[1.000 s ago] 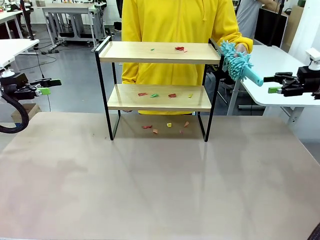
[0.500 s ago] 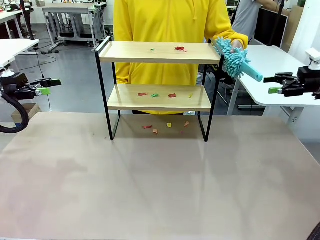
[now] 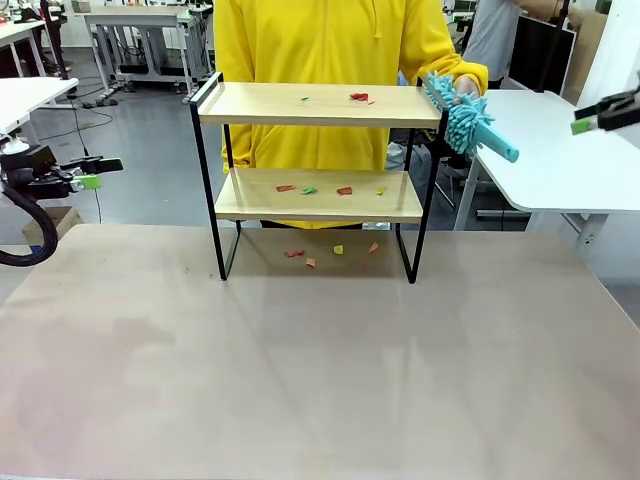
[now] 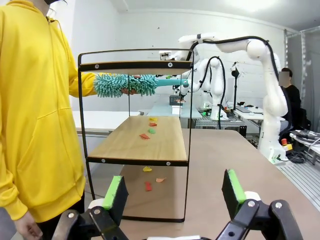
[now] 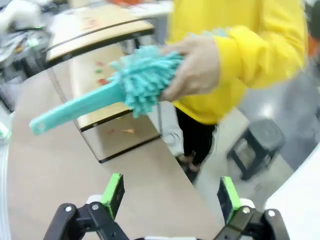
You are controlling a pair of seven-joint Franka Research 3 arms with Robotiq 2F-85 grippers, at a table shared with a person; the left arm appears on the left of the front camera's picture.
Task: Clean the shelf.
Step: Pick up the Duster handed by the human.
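Observation:
The shelf (image 3: 320, 105) stands at the table's far middle, with coloured paper scraps (image 3: 359, 97) on its top board, more on the lower board and on the table beneath. Behind it a person in a yellow hoodie holds a teal fluffy duster (image 3: 468, 118) by its head at the shelf's right end, handle pointing right. My left gripper (image 3: 103, 172) hangs open off the table's left side. High at the right edge, my right gripper (image 3: 592, 113) is open. In the left wrist view the open gripper (image 4: 173, 192) faces the shelf (image 4: 135, 145) end-on. The open right gripper (image 5: 170, 195) points toward the duster (image 5: 140, 82).
Bare tabletop (image 3: 320, 370) stretches in front of the shelf. A white side table (image 3: 560, 150) stands at the right, another at the far left (image 3: 25, 95). A stool (image 5: 260, 150) sits on the floor beside the person.
My right gripper has risen and drawn back toward the right edge. The person has leaned left and brought the duster closer to the shelf's top right corner. The left arm is still.

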